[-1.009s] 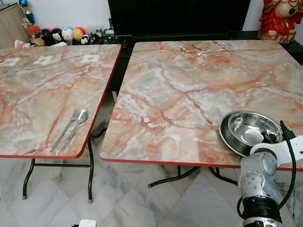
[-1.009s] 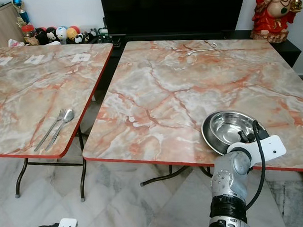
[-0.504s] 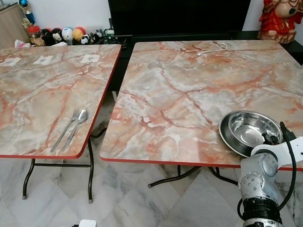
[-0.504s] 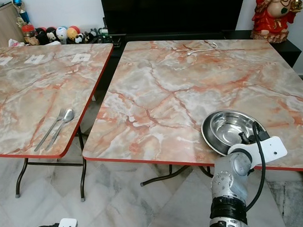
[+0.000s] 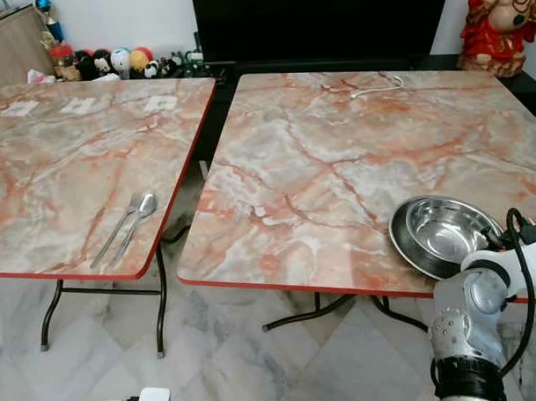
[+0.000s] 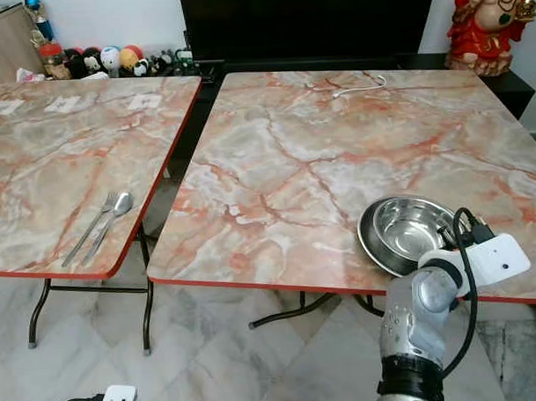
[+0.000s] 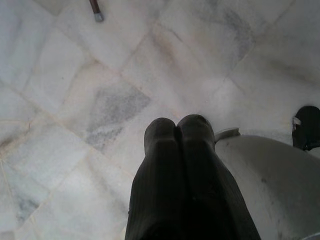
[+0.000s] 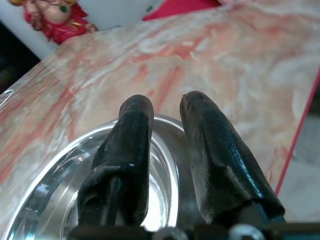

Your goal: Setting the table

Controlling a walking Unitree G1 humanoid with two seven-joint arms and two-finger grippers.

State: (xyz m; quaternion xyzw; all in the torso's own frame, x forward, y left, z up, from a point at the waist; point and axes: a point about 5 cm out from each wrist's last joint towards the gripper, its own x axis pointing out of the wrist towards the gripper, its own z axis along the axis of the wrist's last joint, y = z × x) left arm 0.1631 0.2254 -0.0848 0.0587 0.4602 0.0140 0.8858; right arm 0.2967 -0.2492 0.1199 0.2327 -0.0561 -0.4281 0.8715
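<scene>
Cutlery comes first on the left: a fork (image 5: 116, 228) and spoon (image 5: 136, 223) lie side by side near the front edge of the left table (image 5: 64, 164), with a clear gap of floor between it and the right table (image 5: 337, 163). The left gripper (image 7: 175, 131) hangs over the floor, its fingers pressed together on nothing. On the right table the steel bowl (image 5: 436, 235) sits close to the front edge. The right gripper (image 8: 167, 107) is at the bowl's right rim, jaws slightly parted, one finger over the inside and one outside, gripping nothing as far as can be seen. If the bowl is being placed, the arm should draw straight back without nudging it. Broad open tabletop lies beyond, with a white cable (image 5: 374, 87) at the far side.
</scene>
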